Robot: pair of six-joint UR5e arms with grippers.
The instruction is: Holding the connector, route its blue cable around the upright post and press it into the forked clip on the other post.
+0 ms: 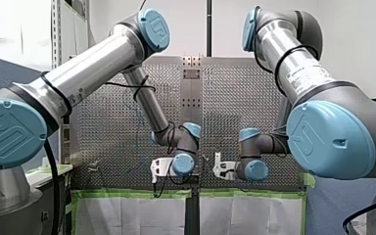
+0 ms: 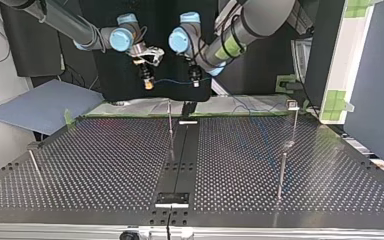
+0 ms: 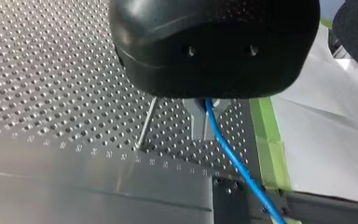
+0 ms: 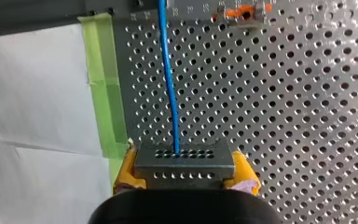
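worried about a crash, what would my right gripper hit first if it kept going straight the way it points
Probably the perforated table, near its green tape. My right gripper, shut on the connector, points at it; only the blue cable runs ahead. Depth is unclear.

Table (image 2: pixel 105 165) I work at: perforated metal sheet, w/ a dark strip (image 2: pixel 180 150) down its middle in the top view. Standing on it: a centre post (image 2: pixel 170 125), thin, just beside the strip's far end; a clip post (image 2: pixel 293 120) w/ a small head at the far right; a near post (image 2: pixel 282 175) on that same side, closer to the camera; & a thin rod (image 2: pixel 35 165) near the left edge. A small metal plate (image 2: pixel 172 198) lies across the strip's near end. Green tape (image 2: pixel 130 106) runs along the far edge.
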